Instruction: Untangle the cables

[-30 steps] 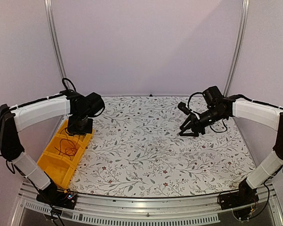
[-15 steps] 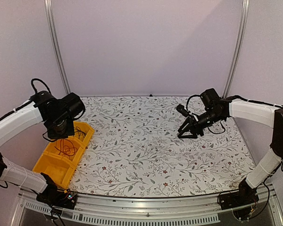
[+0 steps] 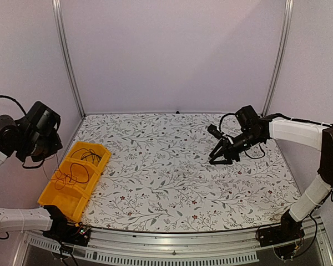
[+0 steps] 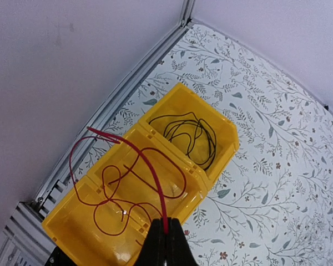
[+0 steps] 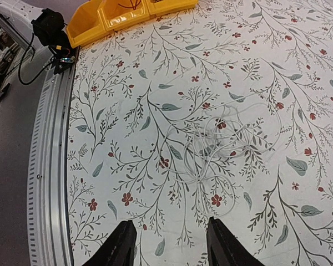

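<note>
A red cable (image 4: 155, 184) runs in loose loops through the middle compartment of a yellow bin (image 4: 219, 169) at the left edge of the worktop (image 3: 172, 144), close to its near-left corner. One strand climbs out of the bin to the left end effector (image 4: 165, 235), which is pinched tight on it and raised above the bin, outside the left edge. A black cable (image 4: 190, 136) lies coiled by itself in the bin's far compartment, apart from the red one.

By the look of it, two colours are already separated, one to a compartment, and the red one needs only to be let go or settled fully inside.

Out on the floral worktop, a pale cable (image 5: 222, 138) lies as a loose tangle of overlapping rings, hard to make out against the pattern and hardly visible from the overhead camera. The right end effector (image 5: 172, 244) hangs over the right half of the worktop toward the far edge. Its jaws stand apart with nothing between them, and the pale coil lies ahead of its fingers (image 5: 125, 244).

That coil appears to be the work left. Whether it is one wire or several cannot be told.
</note>
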